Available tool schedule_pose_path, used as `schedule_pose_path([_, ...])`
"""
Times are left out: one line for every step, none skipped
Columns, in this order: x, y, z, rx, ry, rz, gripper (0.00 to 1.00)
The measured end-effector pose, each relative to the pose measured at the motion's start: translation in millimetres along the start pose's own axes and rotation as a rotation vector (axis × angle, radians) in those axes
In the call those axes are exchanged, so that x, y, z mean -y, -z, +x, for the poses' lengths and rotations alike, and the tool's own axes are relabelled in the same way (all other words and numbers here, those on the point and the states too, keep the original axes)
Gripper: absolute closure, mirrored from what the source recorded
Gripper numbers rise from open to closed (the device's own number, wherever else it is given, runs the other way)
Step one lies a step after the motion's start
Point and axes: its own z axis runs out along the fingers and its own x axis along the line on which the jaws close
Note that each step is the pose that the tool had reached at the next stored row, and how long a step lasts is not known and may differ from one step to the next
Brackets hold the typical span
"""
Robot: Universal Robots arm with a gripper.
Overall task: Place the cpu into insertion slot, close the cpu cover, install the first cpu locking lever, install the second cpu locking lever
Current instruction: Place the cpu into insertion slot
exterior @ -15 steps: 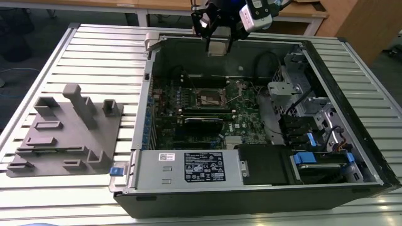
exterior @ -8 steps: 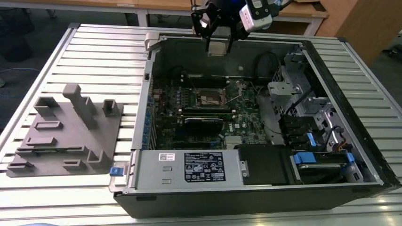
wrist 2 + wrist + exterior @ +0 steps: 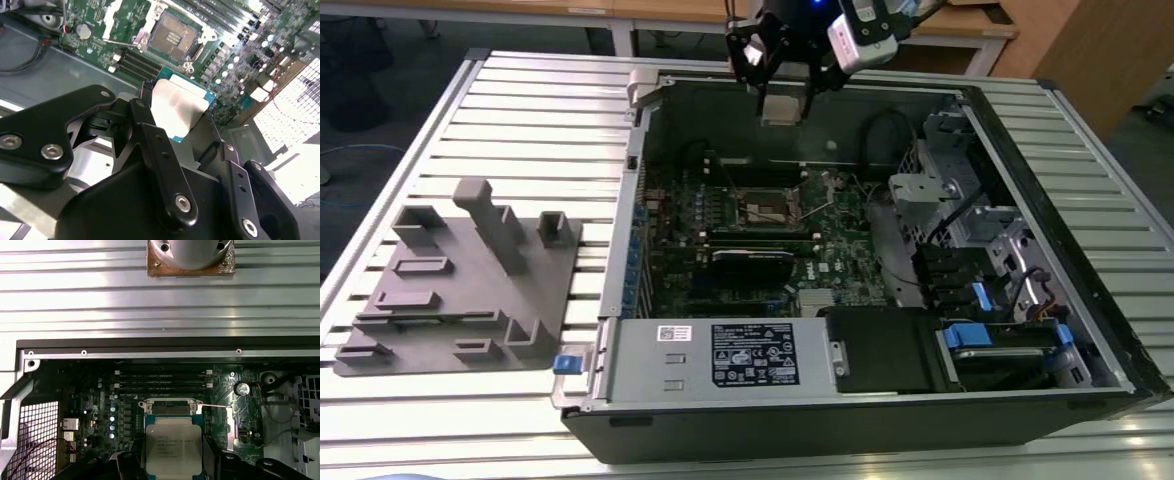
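My gripper [image 3: 781,98] hangs above the motherboard in the open computer case [image 3: 1067,230], shut on the cpu [image 3: 778,108]. The cpu [image 3: 172,446] is a flat square chip with a silver-grey top, held by two opposite edges between black fingers [image 3: 150,135]. Below it on the green motherboard lies the insertion slot [image 3: 174,36], its dark contact field uncovered inside a silvery rim. In the exterior view the insertion slot [image 3: 767,207] sits about straight below the gripper, well apart from the chip. A thin wire lever [image 3: 215,406] sticks out beside the socket. I cannot make out the cpu cover for certain.
The case lies on a slatted metal table [image 3: 520,100]. A grey fixture block [image 3: 467,280] stands at the exterior view's left. Inside the case are the power supply [image 3: 720,355], a drive bay with blue tabs [image 3: 987,335], long black memory slots [image 3: 160,381] and loose cables [image 3: 894,135].
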Motion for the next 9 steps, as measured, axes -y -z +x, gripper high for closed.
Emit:
schedule_pose_path([0.1,-0.7,0.0,0.0001,0.000,0.0061,0.46])
schedule_pose_path([0.2,-1.4,0.0,0.0003,0.000,0.0120,0.46])
schedule_pose_path([0.3,-2.3,-0.1,0.0006,0.000,0.0162,0.46])
schedule_pose_path([0.4,-2.6,-0.1,0.0006,0.000,0.0175,0.46])
schedule_pose_path([0.4,-2.6,-0.1,0.0005,0.000,0.0181,0.46])
schedule_pose_path([0.4,-2.6,-0.1,0.0005,0.000,0.0183,0.46])
schedule_pose_path([0.6,-4.3,-0.1,0.0005,0.000,0.0184,0.46])
schedule_pose_path([0.8,-6.0,-0.1,0.0005,0.000,0.0184,0.46])
schedule_pose_path([0.8,-6.0,-0.1,0.0005,0.000,0.0183,0.46])
